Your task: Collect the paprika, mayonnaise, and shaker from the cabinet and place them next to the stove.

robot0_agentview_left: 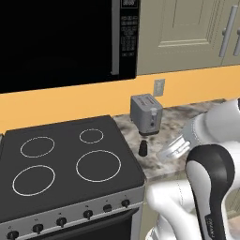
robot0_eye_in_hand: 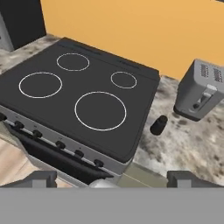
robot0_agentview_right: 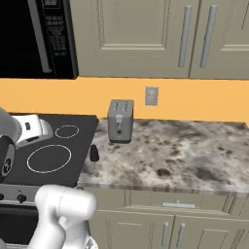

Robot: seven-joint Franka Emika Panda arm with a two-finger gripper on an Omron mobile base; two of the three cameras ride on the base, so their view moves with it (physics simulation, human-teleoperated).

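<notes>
Left base view: black glass stove (robot0_agentview_left: 61, 159) with four white ring burners and a row of black knobs along its steel front. Just right of it on the marbled worktop (robot0_agentview_left: 197, 112), the small all-black shaker (robot0_agentview_left: 143, 148) — upright, close to the stove's right edge, apart from it by a thin strip of stone. Behind the shaker, a grey toaster (robot0_agentview_left: 146, 114) against the orange wall, under a wall socket (robot0_agentview_left: 159, 87). Above, a black microwave (robot0_agentview_left: 65, 40) and the closed beige-olive cabinet (robot0_agentview_left: 187, 33) with a grey bar handle. White arm rising at lower right; tool itself hard to make out here.

Right base view: same shaker (robot0_agentview_right: 94, 153) standing at the worktop's left end (robot0_agentview_right: 185, 151), right beside the stove (robot0_agentview_right: 48, 146), in front and a little left of the toaster (robot0_agentview_right: 120, 120). Cabinet (robot0_agentview_right: 141, 36) doors shut, two long handles side by side. No paprika or mayonnaise jar on the worktop in this view.

Hand view: looking down over the stove (robot0_eye_in_hand: 83, 100) from above and in front. Tool (robot0_eye_in_hand: 112, 179) spread wide — two dark fingertips far apart at the bottom corners, nothing between them, touching nothing. Shaker (robot0_eye_in_hand: 159, 125) well ahead of the fingertips, upright on the worktop (robot0_eye_in_hand: 192, 144) between stove edge and toaster (robot0_eye_in_hand: 199, 91).
</notes>
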